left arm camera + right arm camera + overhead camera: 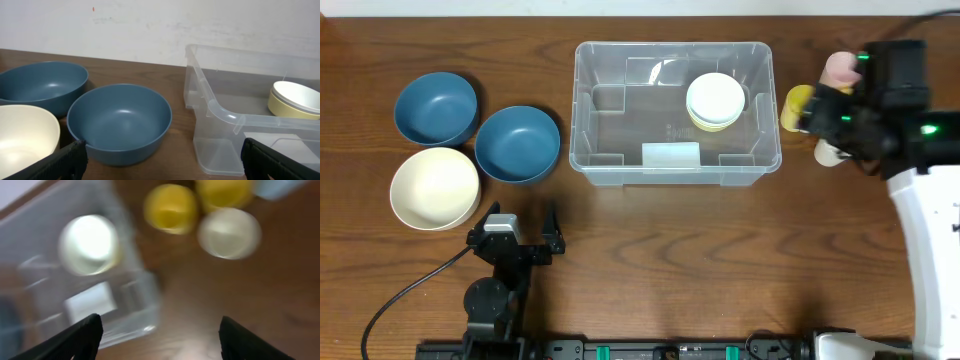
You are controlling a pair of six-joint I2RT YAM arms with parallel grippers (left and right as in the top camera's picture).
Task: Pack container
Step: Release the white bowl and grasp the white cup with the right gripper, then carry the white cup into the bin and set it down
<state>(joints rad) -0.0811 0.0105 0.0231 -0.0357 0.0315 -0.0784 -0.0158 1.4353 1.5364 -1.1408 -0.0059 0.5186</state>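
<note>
The container (620, 120) sits mid-table, a stack (715, 102) already inside. Three bowls (517, 143) wait left of it, near my left gripper (520, 225), fingers wide, empty. My right gripper (160, 321), spread and empty, hovers over loose cups (796, 106); next, I reckon, descend and grasp one.

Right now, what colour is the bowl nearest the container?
Dark blue bowl; left wrist view shows it best.
</note>
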